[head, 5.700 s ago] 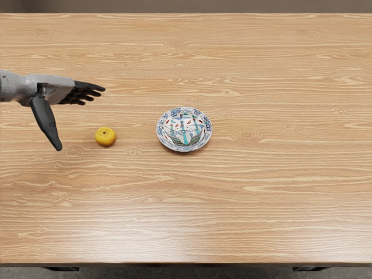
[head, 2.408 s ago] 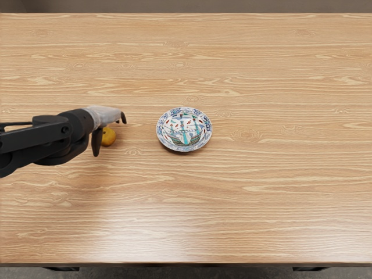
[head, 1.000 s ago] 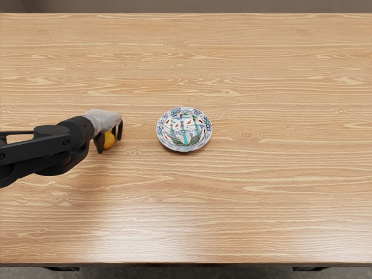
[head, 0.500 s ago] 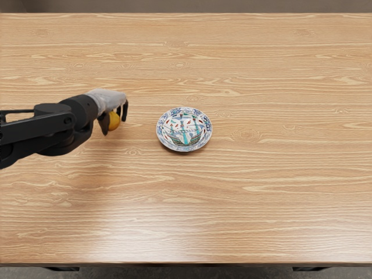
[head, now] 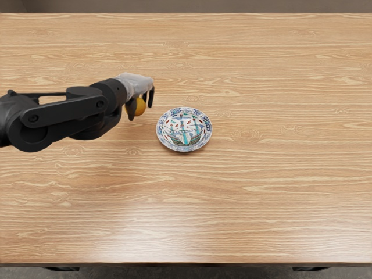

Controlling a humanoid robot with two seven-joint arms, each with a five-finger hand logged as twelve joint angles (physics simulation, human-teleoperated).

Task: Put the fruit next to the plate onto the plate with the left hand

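**Left hand clamped on fruit, left of the plate**

1. Arm. The left arm (head: 64, 113) enters from the left edge of the scene. Its dark, thick forearm reaches across the left part of the wooden surface (head: 261, 192) and angles slightly toward the far side.

2. Hand. The left hand (head: 137, 90) is at the end of that arm, with its grey back uppermost and the palm turned down. Its dark fingers (head: 151, 97) are curled downward and closed on the fruit (head: 140, 106). One finger shows on the fruit's right side and the thumb on its left. The back of the hand covers the top of the fruit.

3. Fruit. It is small, round and yellow-orange, and only its lower part shows between the fingers. It is held to the left of the plate (head: 158, 129) and a little toward the far side. It is near the plate's rim but apart from it, with a strip of bare wood between the two. It is not over the plate. This single view does not show whether its underside touches the surface.

4. Plate. It is round, with a blue-patterned rim and red and green markings toward the centre (the pattern is too fine to read in detail). It sits flat on the surface, slightly left of the middle of the scene. The hand and arm do not touch or cover it.
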